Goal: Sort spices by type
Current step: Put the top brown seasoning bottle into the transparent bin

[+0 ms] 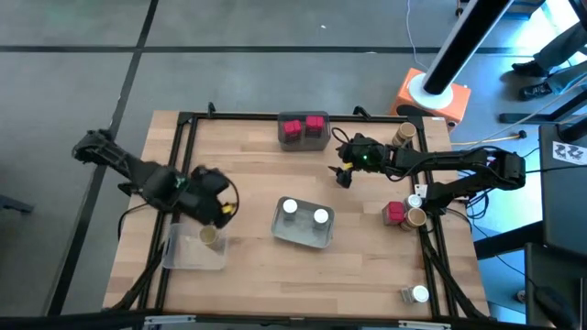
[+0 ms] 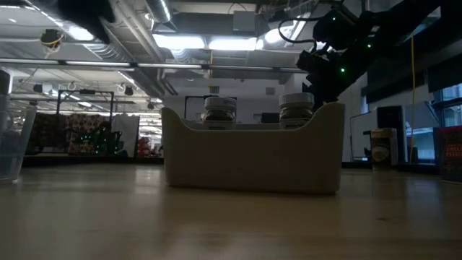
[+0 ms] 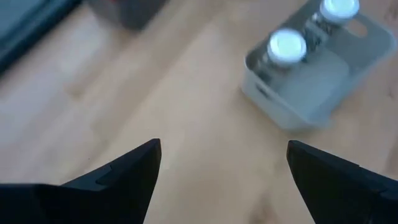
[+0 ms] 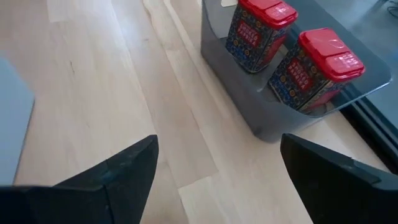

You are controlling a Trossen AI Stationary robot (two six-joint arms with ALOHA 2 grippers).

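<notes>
My left gripper is open and empty over the far right corner of a clear tray, where one tan-topped jar stands. A grey tray at the table's middle holds two white-topped jars. My right gripper is open and empty, just to the near right of a dark tray holding two red blocky jars. It shows raised above the table in the low view.
Loose jars stand along the table's right side: a tan-topped one at the far corner, a red one beside a tan-topped one, and a white-topped one near the near corner. A black frame borders the table.
</notes>
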